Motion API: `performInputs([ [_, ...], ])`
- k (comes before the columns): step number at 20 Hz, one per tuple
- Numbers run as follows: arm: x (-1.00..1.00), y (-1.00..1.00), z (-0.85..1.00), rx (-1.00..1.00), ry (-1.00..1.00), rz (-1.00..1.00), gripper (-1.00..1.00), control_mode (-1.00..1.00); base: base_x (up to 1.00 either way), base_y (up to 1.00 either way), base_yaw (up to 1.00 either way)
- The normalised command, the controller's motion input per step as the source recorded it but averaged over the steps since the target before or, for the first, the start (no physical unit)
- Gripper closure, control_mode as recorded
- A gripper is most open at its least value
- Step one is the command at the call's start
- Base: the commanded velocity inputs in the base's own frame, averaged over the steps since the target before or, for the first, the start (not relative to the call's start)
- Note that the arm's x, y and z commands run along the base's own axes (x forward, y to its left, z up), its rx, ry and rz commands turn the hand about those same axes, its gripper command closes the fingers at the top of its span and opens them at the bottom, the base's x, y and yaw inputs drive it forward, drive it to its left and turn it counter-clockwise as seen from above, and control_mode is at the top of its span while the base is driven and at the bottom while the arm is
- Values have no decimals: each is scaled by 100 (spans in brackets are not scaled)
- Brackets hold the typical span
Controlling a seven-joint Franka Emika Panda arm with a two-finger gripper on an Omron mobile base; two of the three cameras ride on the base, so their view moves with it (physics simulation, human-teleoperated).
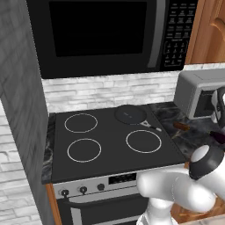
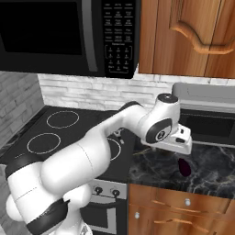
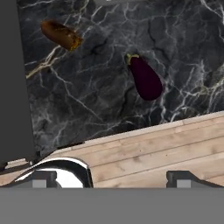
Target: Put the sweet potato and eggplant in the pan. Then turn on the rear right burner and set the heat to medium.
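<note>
My left base camera looks forward and down from behind the arm over the flat black glass cooktop [image 1: 110,140], mid-range. My right base camera faces the same cooktop from the other side, sharing the dark veined marble counter [image 2: 206,170]. My hand camera looks steeply down, close over that counter and the glossy dark purple eggplant [image 3: 145,79].

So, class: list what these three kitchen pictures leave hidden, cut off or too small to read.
- Eggplant, right base view: top hidden behind the hand.
- Eggplant, left base view: cut off by the right edge.
- Stove knobs' settings, left base view: too small.
- Rear right burner, left base view: covered by the pan.
</note>
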Motion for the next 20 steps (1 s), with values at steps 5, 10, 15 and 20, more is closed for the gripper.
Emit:
performInputs([
  [5,2,-47,-7,0,-6,0,-100,-100,0,0,0],
  [10,3,-30,-22,-1,-16,0,-100,-100,0,0,0],
  [15,34,-10,-27,-3,-14,3,-100,-100,0,0,0],
  [20,51,0,-6,-8,2,9,-100,-100,0,0,0],
])
